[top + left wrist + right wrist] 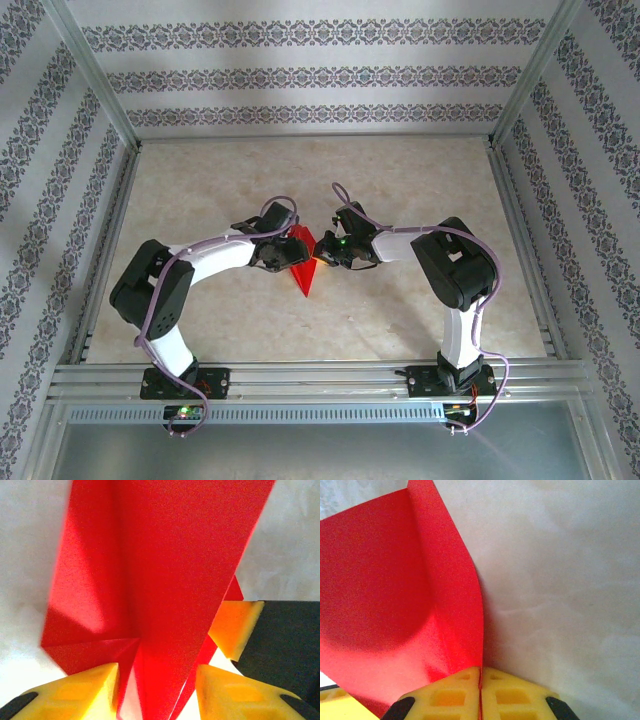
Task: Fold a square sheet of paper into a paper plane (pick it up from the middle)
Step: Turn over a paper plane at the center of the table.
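TOP CAM: My two arms meet mid-bench (400, 180), left hand (277, 256) and right hand (326, 254) facing each other w/ the red paper plane (304, 266) between them. The paper is creased to a long point aimed toward my bases. The tip pokes out nearer the bases than both hands, and the wider end sits up between them.

LEFT WRIST CAM: My left hand (157, 669) is partly open, yellow fingers (85, 690) standing apart w/ the plane's (165, 555) folded spine running down between them. One finger sits right at the paper's edge, the other just beside it, and I make out no squeeze. The creased flaps rise tall and tilted over the pale bench (290, 540). At right, one yellow pad (235, 630) of my right hand rests against the paper, its black body behind.

RIGHT WRIST CAM: My right hand (480, 672) is closed tight, pads together, w/ a thin edge of the plane (385, 580) nipped in the seam. From that grip the paper bows up and to the left, a crease standing upright near the top. Marbled bench (560, 580) to the right.
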